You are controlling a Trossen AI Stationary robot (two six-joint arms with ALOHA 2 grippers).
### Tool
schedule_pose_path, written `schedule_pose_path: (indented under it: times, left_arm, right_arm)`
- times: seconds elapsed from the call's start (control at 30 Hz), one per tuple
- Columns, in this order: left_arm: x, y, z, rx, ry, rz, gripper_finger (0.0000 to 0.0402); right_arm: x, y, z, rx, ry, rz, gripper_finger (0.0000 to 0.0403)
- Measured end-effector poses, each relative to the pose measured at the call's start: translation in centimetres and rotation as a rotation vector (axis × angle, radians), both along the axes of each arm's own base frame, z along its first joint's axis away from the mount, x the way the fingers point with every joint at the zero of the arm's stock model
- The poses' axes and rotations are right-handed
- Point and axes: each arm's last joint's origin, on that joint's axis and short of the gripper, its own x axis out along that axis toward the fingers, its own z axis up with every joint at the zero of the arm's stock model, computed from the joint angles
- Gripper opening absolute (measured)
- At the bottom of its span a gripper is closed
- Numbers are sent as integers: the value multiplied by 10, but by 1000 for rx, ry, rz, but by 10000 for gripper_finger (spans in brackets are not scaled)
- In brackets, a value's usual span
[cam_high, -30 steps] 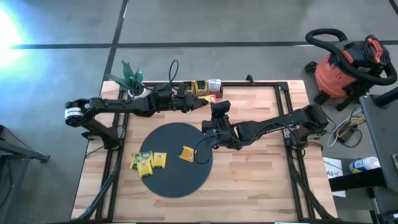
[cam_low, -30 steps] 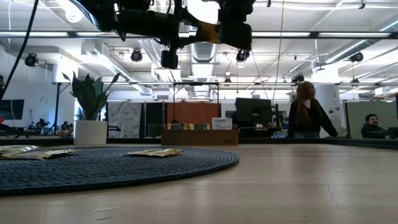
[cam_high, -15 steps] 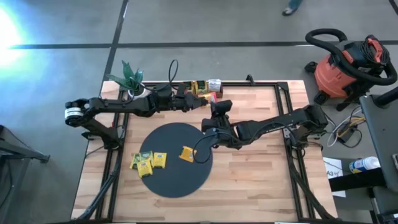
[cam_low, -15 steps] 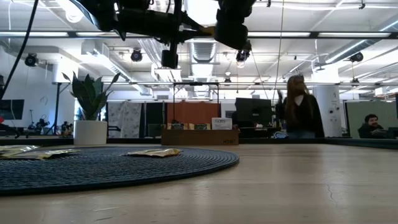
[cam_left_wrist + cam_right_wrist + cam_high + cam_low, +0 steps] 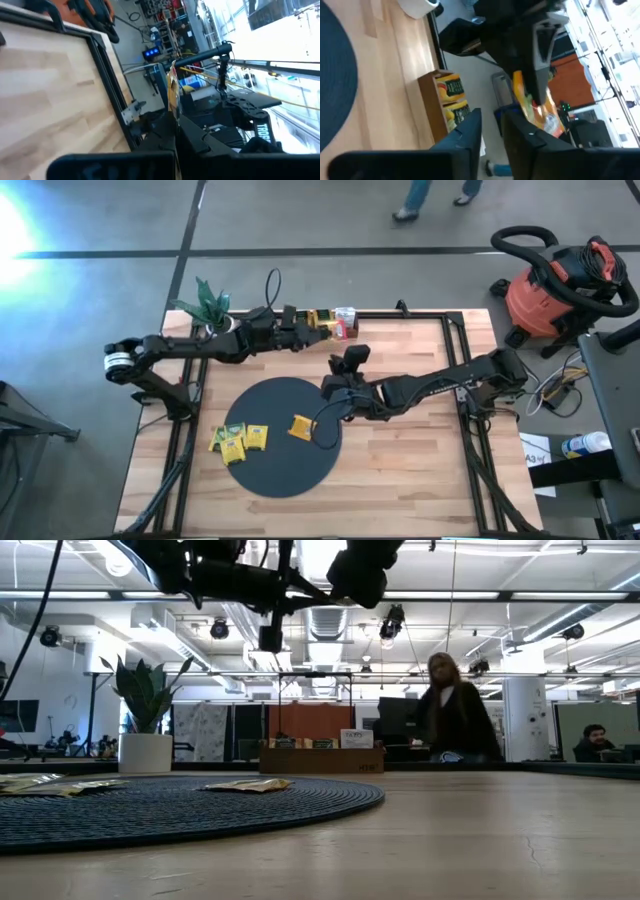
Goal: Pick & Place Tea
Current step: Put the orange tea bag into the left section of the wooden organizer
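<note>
No legible writing — tea packets [image 5: 240, 439].

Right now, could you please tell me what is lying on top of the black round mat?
Five tea packets lie on the black round mat: a yellow-green cluster plus one orange packet. Anything beneath the cluster is hidden.

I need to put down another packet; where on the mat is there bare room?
The mat is bare along its near and right rim, and at its far part. The left middle is crowded with packets, plus one orange packet.
</note>
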Motion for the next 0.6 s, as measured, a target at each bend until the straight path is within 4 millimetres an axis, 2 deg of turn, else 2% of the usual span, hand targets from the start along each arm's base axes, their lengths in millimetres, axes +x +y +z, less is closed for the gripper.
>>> schedule_pose_path:
  times: [0.2,0.33,0.47,0.6]
  left_arm:
    - [-9,20,-2,67,47,44,1]
    - [-18,28,-8,190,178,14,1]
    - [-33,24,-19,354,404,-112,1]
    - [-47,2,-25,593,588,-320,1]
  right_arm:
    - [0,1,0,17,-38,-19,127]
    - [-7,0,2,113,-166,-85,142]
    - [-23,-14,6,379,-353,-206,140]
    - [-32,-40,0,742,-387,-333,131]
